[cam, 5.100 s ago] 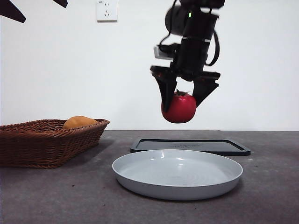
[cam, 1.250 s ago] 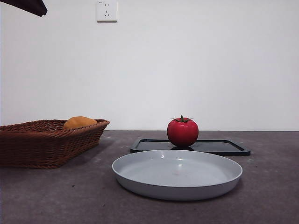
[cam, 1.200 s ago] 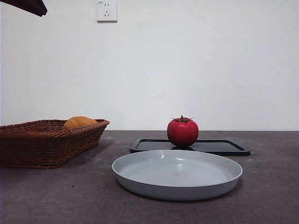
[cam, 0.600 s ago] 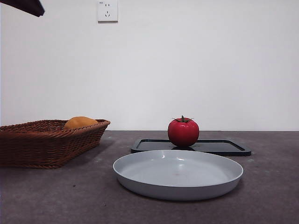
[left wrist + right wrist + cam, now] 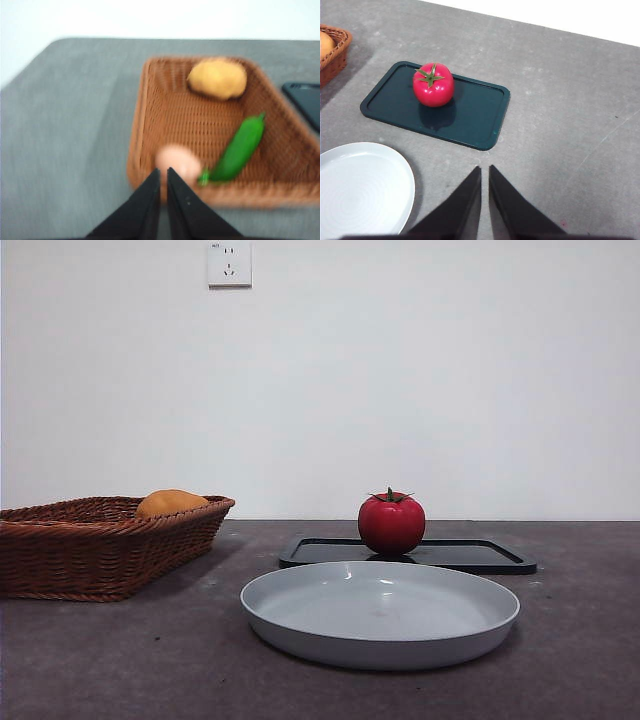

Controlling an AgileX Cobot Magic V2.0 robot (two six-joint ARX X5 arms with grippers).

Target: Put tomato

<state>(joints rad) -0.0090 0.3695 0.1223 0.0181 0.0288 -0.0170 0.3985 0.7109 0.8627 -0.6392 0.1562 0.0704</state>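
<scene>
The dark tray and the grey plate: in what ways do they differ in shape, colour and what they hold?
The dark tray is a rectangle with rounded corners; the grey plate is round. The tray is dark green to black, the plate pale grey. The tray bears the tomato, standing upright near the middle, while nothing lies in the plate. Both are shallow with a raised rim and rest on the table. Neither gripper is near them.

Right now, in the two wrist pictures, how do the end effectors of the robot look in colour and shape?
Each end effector shows two matte black jaws, flat and wedge-shaped, narrowing to a point. The left end effector is a little blurred; the right end effector is sharp, with plain smooth faces. No cables, markings or labels are visible on either, and the arms behind them are out of frame.
</scene>
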